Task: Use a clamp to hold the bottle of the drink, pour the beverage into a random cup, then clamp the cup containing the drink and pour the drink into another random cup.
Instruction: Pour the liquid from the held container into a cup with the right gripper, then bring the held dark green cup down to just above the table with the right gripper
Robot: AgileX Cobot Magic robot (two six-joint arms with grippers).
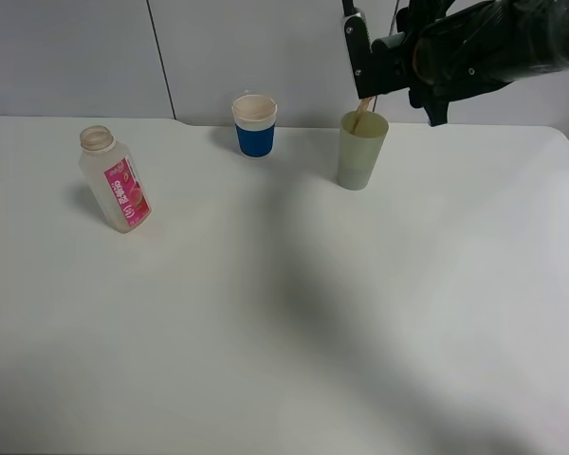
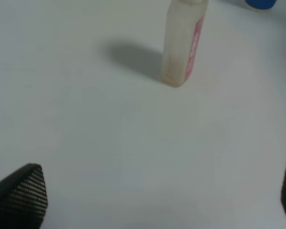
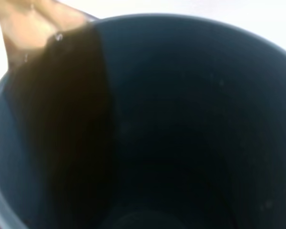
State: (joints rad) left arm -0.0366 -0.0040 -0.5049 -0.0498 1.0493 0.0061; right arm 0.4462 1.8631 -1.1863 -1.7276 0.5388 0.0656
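My right gripper (image 1: 391,63) is high at the back right, shut on a dark cup (image 3: 190,114) that it holds tilted. Brown drink (image 3: 62,119) runs along the cup's wall and over its rim. A thin brown stream (image 1: 361,116) falls into the pale green cup (image 1: 362,152) standing right below. The clear bottle with a pink label (image 1: 116,180) stands uncapped at the left and looks empty; it also shows in the left wrist view (image 2: 183,43). My left gripper (image 2: 155,200) is open and empty, well short of the bottle, and is out of the exterior view.
A blue cup with a white rim (image 1: 254,125) stands at the back middle, between bottle and green cup; its edge shows in the left wrist view (image 2: 260,4). All stand on a white table (image 1: 284,322) against a grey wall.
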